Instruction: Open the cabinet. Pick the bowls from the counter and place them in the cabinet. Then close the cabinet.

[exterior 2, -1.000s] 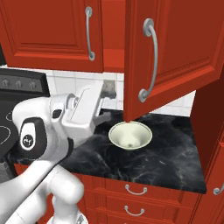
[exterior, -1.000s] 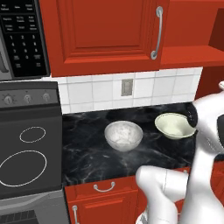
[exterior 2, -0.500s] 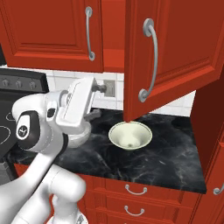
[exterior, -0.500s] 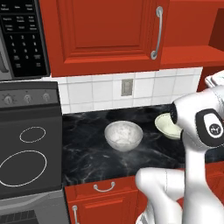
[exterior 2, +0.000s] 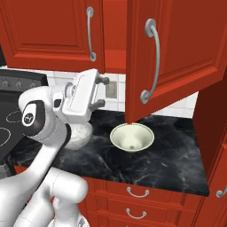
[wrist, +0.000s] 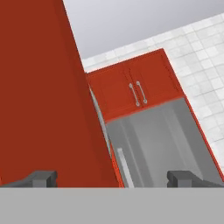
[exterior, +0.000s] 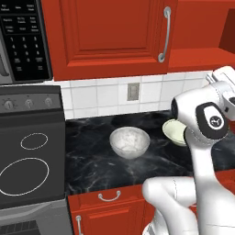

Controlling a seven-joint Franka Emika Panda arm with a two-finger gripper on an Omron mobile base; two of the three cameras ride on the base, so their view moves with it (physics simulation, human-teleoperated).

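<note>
Red raised-panel wood makes up the cabinet [exterior 2: 173, 48]: its right door hangs swung out over the counter [exterior 2: 168, 155], a long curved silver bar handle [exterior 2: 150, 62] running down it, while the left door [exterior: 110, 34] sits flush.

Glossy black marble with thin white veins forms the worktop. On it stand the two bowls: the deep, mottled grey-white stone-look bowl [exterior: 130, 142] toward the stove end of the slab, and the wider, shallower cream bowl [exterior 2: 132, 136] to its right, below the open door's bottom edge. They sit apart, not touching.

My arm is bent at the elbow, the forearm lifted above the worktop, with my claw [exterior 2: 103, 91] raised toward the tiled backsplash, left of the open door. My two dark fingertips [wrist: 41, 178] stand spread as wide as they go, with nothing between them. Ahead of them a broad red panel [wrist: 43, 96] rises close by.
</note>
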